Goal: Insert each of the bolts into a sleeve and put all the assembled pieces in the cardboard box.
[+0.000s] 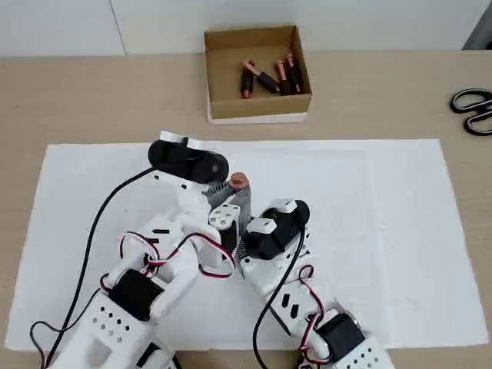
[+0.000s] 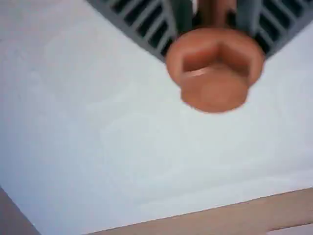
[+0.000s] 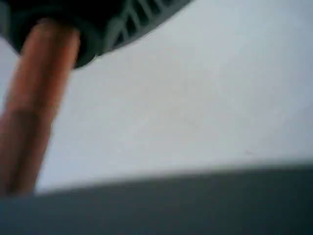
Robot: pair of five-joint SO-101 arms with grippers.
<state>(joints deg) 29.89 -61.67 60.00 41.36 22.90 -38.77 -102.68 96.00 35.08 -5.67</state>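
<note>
Well short of the cardboard box [image 1: 257,106], my left tool [image 1: 234,197] pinches the bolt [image 2: 215,68]; my right tool [image 1: 243,231] pinches the sleeve [image 3: 24,19] on its shaft.

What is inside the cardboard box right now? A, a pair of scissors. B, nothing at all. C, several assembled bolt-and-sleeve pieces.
C: several copper-and-black assembled pieces lie in the cardboard box, while the scissors lie outside it on the bare table.
</note>
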